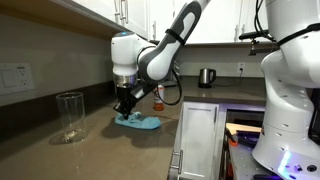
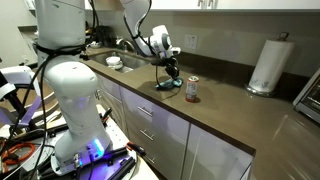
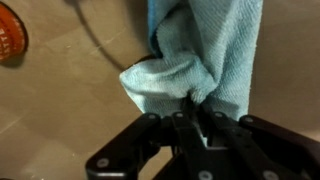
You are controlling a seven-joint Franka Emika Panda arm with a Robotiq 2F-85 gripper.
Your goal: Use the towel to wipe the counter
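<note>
Seen from the wrist, the claw is clenched on a bunched fold of the towel. The light blue cloth is pinched between its fingers and trails away from them over the tabletop. The task's cloth is therefore in the grip and lying on the grey-brown surface at once, with only a small fold of it bunched at the claw.

Just beside the towel stands a small can with an orange-red top. A drinking glass stands well apart from the towel. Farther back, a kettle sits against the wall, and a paper towel roll stands far along the tabletop beyond the can.

The step in hand looks like the wiping stroke itself. To do it well, the claw should ride low enough that the cloth presses flat rather than skimming on one edge. Dragging the towel behind the pinch should spread it, where pushing would likely ball it up further. The strokes should overlap and run away from the can, since a knock could tip it. The pinch needs to be firm, because only a small fold is held.
</note>
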